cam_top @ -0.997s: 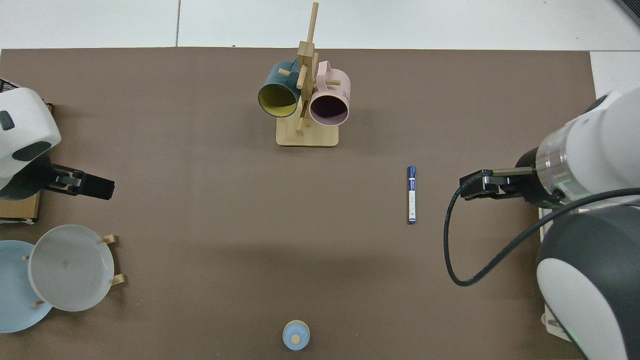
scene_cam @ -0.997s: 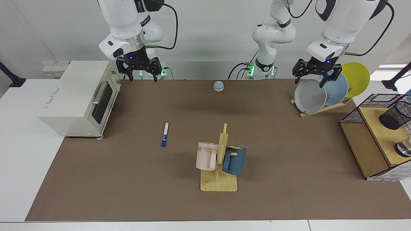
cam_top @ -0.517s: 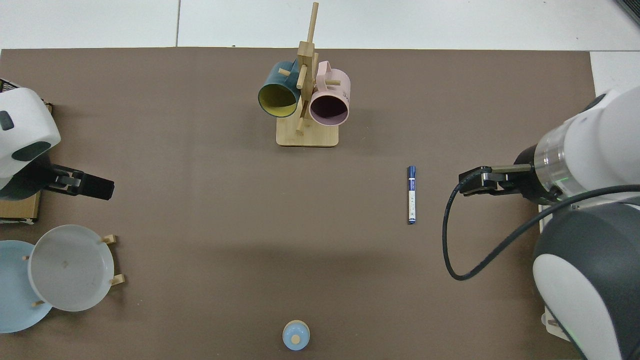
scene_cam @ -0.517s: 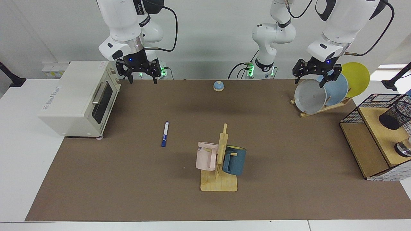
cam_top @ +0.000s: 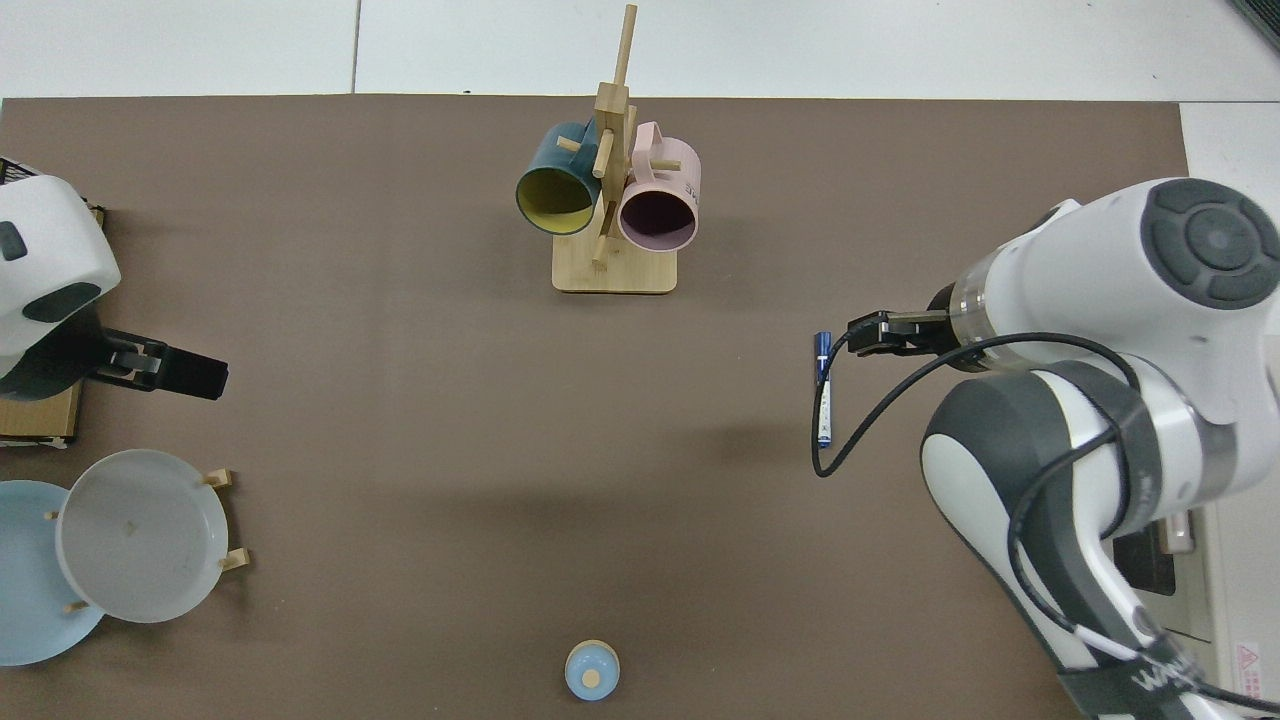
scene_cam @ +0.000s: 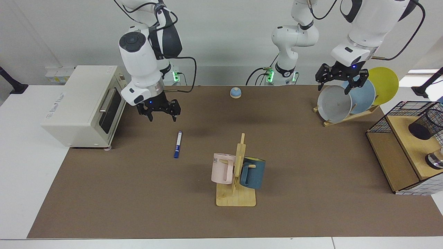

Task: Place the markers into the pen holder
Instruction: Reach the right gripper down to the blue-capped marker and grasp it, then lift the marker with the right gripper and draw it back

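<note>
The marker (scene_cam: 178, 144) lies flat on the brown mat of the desk (scene_cam: 311, 166), white end toward the robots and blue cap toward the camera in the facing view. It sits at about 10 o'clock from the wooden mug rack (scene_cam: 236, 180), well apart from it, and at about 3 o'clock from the white toaster oven (scene_cam: 84, 105).

The right pincer (scene_cam: 162, 116) hangs above the mat at about 11 o'clock from the marker, near it but not touching, fingers pointing down and spread wide with nothing between them. In the top view the right pincer (cam_top: 868, 334) shows just beside the marker's (cam_top: 823, 390) capped end.

The left pincer (scene_cam: 341, 86) hangs in front of the grey plate (scene_cam: 334, 103) in the plate rack, fingers spread wide and empty; this arm waits.

The pen holder (scene_cam: 425, 124) lies tilted on the wooden shelf (scene_cam: 408, 138) inside the wire basket at the 3 o'clock edge of the facing view, far from the marker. A small blue bell (scene_cam: 235, 92) stands at the far side of the mat.
</note>
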Motion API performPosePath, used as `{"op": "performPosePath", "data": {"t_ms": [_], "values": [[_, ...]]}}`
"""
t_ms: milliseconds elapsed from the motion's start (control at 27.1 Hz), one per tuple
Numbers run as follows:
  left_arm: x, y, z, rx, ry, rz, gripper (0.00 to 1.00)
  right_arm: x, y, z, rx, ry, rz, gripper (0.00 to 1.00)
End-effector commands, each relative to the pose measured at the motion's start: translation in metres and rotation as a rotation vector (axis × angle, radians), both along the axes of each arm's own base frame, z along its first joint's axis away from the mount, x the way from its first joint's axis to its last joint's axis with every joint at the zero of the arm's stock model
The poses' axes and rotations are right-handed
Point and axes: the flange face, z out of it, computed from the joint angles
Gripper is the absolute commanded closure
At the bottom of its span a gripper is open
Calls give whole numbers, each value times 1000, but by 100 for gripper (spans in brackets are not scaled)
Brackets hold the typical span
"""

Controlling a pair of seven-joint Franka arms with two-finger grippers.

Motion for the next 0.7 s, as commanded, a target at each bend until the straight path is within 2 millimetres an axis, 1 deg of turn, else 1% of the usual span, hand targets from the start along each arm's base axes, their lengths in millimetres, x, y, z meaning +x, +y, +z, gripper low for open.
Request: {"op": "performPosePath", "data": {"t_ms": [0,37,74,185,369,443,554,665], "values": [[-4,-2,0,4,7,-12,0,18,4,-53,34,-5,-2,1],[-4,-3,0,4,7,-13,0,20,5,-62,35,-2,-3,0],[-4,-3,0,4,8,-13,0,21,5,-75,34,8,-1,1],[-7,-3,-2,4,13,-16,0,20,20,-106,36,-1,28,1],[-9,-5,-3,4,16,-22,0,17,34,-153,49,-14,47,1],[-9,-5,-5,3,18,-22,0,18,36,-171,49,-18,56,1],[-9,-7,-5,-3,20,-21,0,19,36,-184,30,-25,79,2],[-9,-7,-5,-6,19,-22,0,21,28,-185,7,-29,92,2]]}}
